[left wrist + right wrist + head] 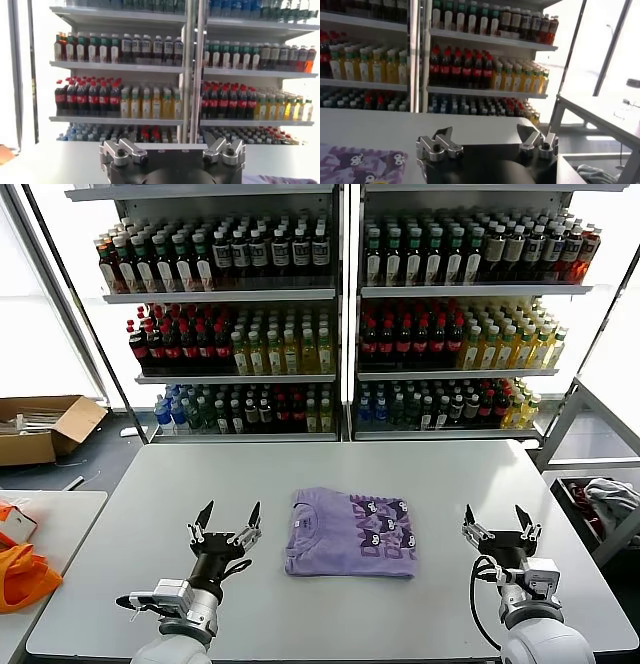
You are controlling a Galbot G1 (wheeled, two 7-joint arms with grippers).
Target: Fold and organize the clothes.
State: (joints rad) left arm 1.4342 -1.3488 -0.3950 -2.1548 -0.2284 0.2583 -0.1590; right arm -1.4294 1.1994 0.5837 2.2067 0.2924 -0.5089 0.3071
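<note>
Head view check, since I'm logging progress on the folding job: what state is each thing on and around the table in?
lavender T-shirt: folded into a rectangle, flat on the table, printed side up, untouched.
left gripper: open, empty, beside the shirt's left edge.
right gripper: open, empty, off to the shirt's right.
cardboard box: open, flaps up, on the floor.
orange fabric: bunched on the side table.

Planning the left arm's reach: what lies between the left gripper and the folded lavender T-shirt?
Nothing: in the head view only bare table separates the open left gripper from the folded lavender T-shirt.
</note>
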